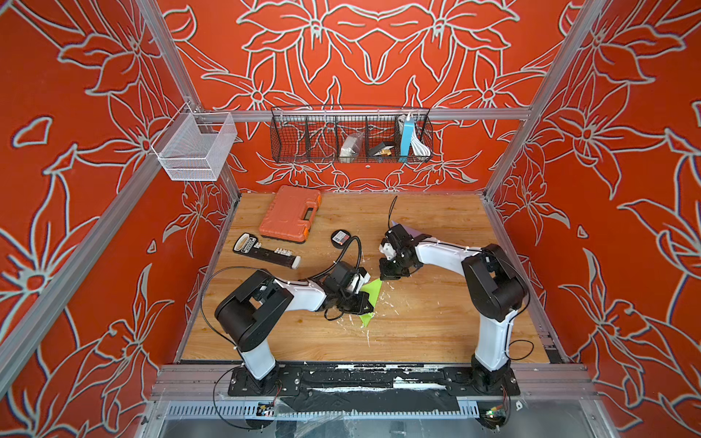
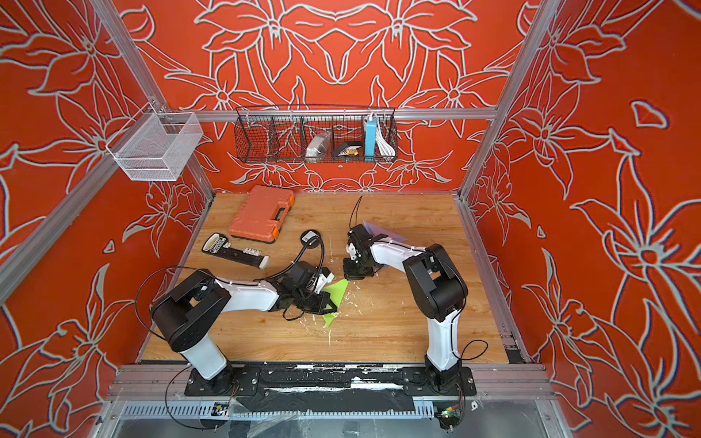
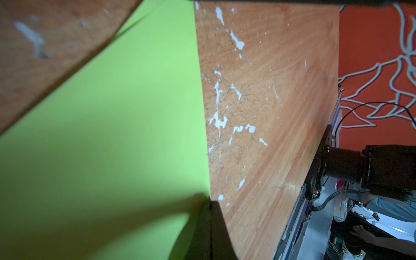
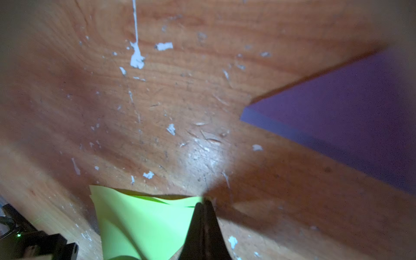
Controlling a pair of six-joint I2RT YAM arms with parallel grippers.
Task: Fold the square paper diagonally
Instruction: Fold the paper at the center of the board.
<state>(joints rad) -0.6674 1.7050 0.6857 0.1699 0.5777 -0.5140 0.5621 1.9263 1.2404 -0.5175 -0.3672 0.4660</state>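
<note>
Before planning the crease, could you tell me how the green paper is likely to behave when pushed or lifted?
The green paper probably flops: its sheet bows and curls in the right wrist view. It likely springs back, since the folded layers gape along the edge. Thin and light, it may slide on the smooth table if pushed.

In both top views the lime-green paper (image 1: 372, 295) (image 2: 337, 297) lies just below the middle of the frame on the wooden tabletop (image 1: 417, 333). It shows as a narrow triangle, one tip to the upper right and one pointing down, with its left part hidden. In the left wrist view the paper (image 3: 112, 135) fills the left half, its straight edge running top to bottom. In the right wrist view the paper (image 4: 139, 222) sits at bottom centre, doubled over, its layers bowed slightly apart.
</note>
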